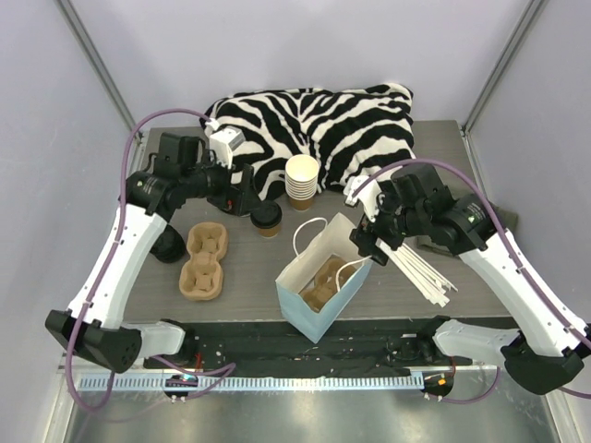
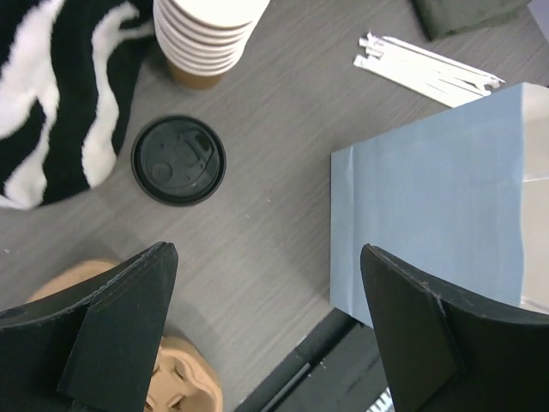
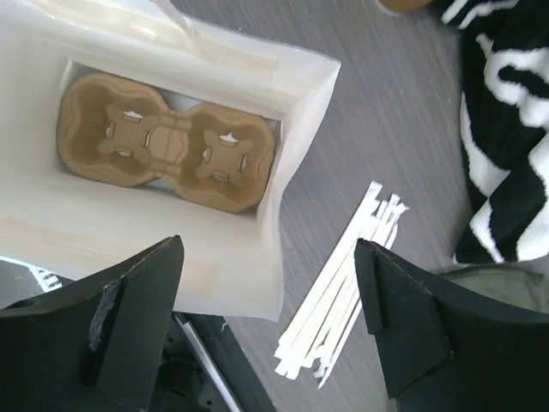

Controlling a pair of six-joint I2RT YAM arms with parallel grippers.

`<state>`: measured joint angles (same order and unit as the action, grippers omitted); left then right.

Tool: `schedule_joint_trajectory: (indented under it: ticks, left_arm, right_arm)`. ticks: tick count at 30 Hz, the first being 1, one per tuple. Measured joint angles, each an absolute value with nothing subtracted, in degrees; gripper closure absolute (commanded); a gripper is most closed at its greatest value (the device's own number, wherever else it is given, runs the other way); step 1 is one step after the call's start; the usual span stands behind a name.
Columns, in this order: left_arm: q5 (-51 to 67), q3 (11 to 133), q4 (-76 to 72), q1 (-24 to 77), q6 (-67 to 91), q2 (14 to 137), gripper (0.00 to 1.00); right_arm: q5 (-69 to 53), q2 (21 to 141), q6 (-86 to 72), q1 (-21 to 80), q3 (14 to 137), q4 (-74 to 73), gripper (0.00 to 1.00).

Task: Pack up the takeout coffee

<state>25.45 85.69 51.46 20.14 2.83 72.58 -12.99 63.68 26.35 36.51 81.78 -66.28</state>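
Takeout coffee [image 1: 267, 218]: tan paper, round black lid.

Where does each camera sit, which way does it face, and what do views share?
Top external: above and behind the robot, looking down on the table; left arm and right arm show.
Left wrist: looks down on the takeout coffee and paper bag; open left gripper at bottom.
Right wrist: looks down into the bag at a cup carrier; open right gripper at bottom.
Shared: both wrist views show the bag and straws.
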Motion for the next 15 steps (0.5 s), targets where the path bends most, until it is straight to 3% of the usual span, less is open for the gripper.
schedule_joint_trajectory:
  ticks: [15]
  left_arm:
    - [36.75, 85.45, 56.69, 12.10, 2.59, 76.55, 0.00]
  right_arm:
    - [-22.11, 72.34, 43.24, 36.47, 92.44, -65.19, 0.07]
